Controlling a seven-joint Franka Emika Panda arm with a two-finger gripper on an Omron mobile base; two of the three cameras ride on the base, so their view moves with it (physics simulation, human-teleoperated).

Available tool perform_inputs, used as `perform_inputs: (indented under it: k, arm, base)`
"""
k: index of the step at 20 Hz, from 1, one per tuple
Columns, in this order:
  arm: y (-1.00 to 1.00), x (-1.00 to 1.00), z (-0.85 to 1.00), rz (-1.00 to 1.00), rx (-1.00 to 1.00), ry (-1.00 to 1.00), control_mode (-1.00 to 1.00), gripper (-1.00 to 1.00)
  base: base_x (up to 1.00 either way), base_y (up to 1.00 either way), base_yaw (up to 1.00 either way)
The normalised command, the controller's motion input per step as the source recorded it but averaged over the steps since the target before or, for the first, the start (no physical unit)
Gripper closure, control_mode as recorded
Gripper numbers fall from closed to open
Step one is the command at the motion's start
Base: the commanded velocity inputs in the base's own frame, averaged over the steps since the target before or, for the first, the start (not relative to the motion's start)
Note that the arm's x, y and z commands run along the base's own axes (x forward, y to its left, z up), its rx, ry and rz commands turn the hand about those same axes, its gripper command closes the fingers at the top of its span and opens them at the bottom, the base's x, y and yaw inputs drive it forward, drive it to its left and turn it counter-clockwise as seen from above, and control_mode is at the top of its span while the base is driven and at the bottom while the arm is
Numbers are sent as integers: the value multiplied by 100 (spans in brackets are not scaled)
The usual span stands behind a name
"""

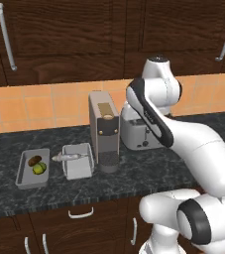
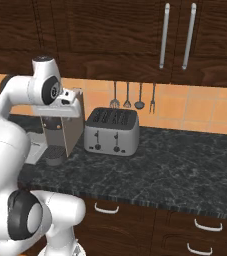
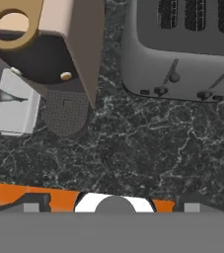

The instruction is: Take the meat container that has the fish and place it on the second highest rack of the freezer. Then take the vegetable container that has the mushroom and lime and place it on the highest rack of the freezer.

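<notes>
Left base view: on the dark counter (image 1: 134, 173), a grey tray (image 1: 24, 171) holds the mushroom (image 1: 34, 160) and the lime (image 1: 39, 168); beside it, the meat container (image 1: 78, 161) carries the fish (image 1: 67, 157), next to the coffee machine (image 1: 104, 130). Hand view, blurry: gripper (image 3: 112, 207) apparently spread wide, holding nothing, above the counter near the toaster (image 3: 182, 49).

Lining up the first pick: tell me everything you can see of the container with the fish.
The fish container is a shallow, light grey rectangular tray, open-topped, sitting flat on the dark speckled counter. The thin silver-grey fish lies across it, one end poking over its left rim. It stands just left of the coffee machine, right of the mushroom-and-lime tray. Nothing grips it.
</notes>
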Motion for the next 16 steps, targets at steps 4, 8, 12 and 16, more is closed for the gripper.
perform_inputs:
  k: [4,8,12,16]
  arm:
    - [59,0,-33,0,0,0,-100,-100]
    - [59,0,-29,0,0,0,-100,-100]
    - [58,0,-36,0,1,0,-100,-100]
    - [57,0,-49,0,2,0,-100,-100]
  base:
    - [0,0,0]
    - [0,0,0]
    - [0,0,0]
    - [0,0,0]
